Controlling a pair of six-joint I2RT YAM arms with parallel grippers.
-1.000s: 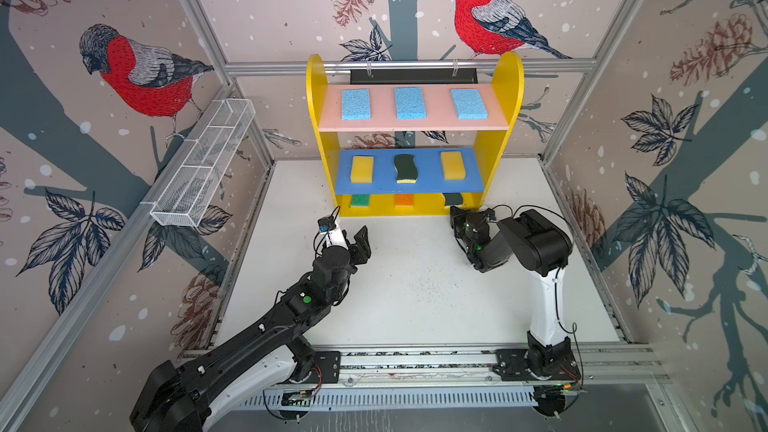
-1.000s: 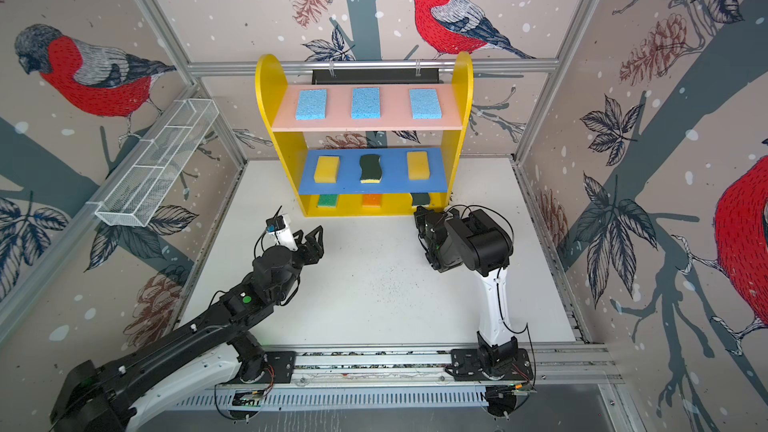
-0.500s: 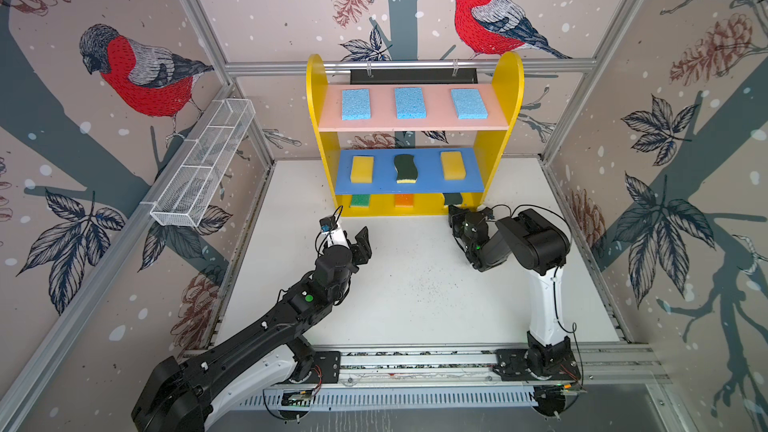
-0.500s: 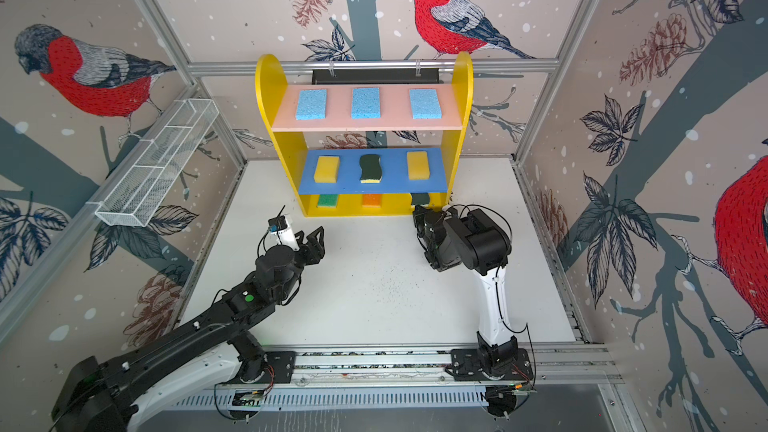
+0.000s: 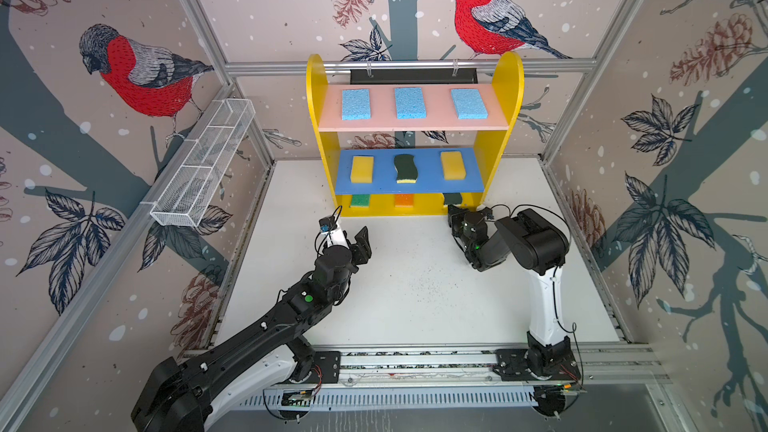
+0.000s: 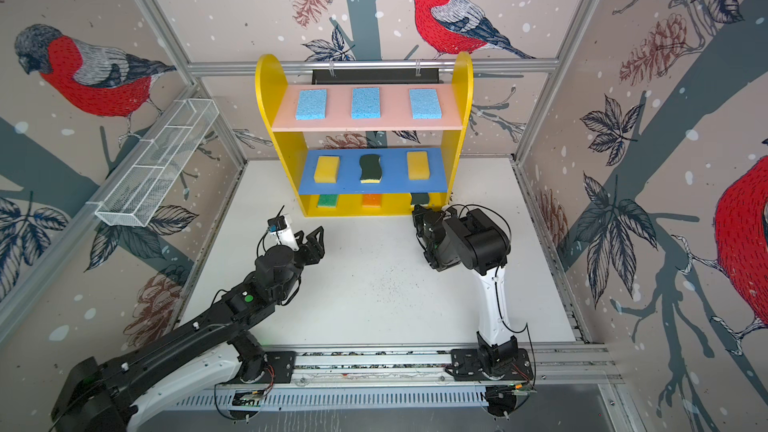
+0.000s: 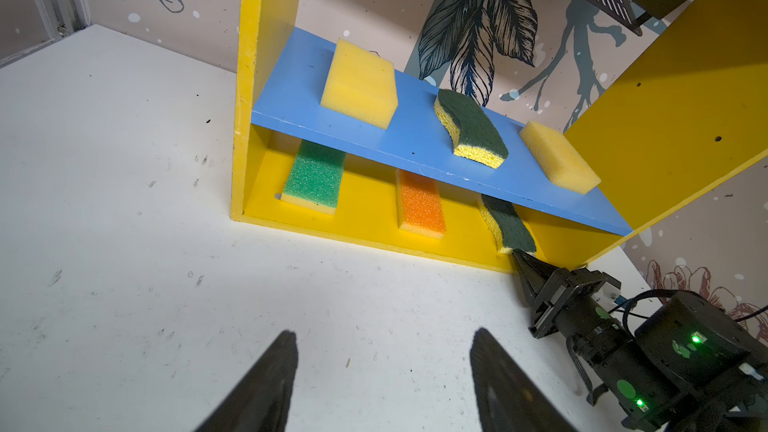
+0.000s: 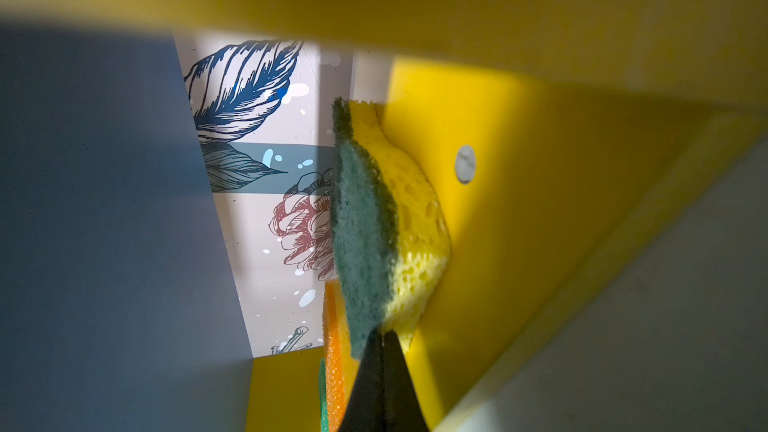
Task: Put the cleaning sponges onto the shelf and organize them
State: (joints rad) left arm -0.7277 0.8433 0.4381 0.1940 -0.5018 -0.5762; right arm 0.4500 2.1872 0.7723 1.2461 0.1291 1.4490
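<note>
- Pressing tip-first against the near end of the lower scourer [image 7: 509,224], the right jaws are closed flat on each other with nothing between them, so they touch the sponge and do not hold it.
- The lower scourer lies dark face up at the right end of the yellow bottom tier of the shelf [image 5: 315,97], near the right side wall.
- On the same tier, the orange-topped sponge [image 5: 404,200] sits in the middle and the green-topped sponge [image 5: 360,200] at the left, each apart from its neighbour.
- The blue middle board [image 5: 383,176] carries the left yellow block [image 5: 361,168], the upper scourer [image 5: 405,168] and the right yellow block [image 5: 452,165], spaced in a row.
- The pink top board [image 5: 382,122] holds the left blue sponge [image 5: 355,104], the middle blue sponge [image 5: 409,103] and the right blue sponge [image 5: 468,103], all lying flat and apart.
- The left jaws stand partly open and empty above the white bench [image 5: 415,284], in front of the shelf's left half and clear of it.
- In the left wrist view their fingers [image 7: 266,384] frame only bare bench.
</note>
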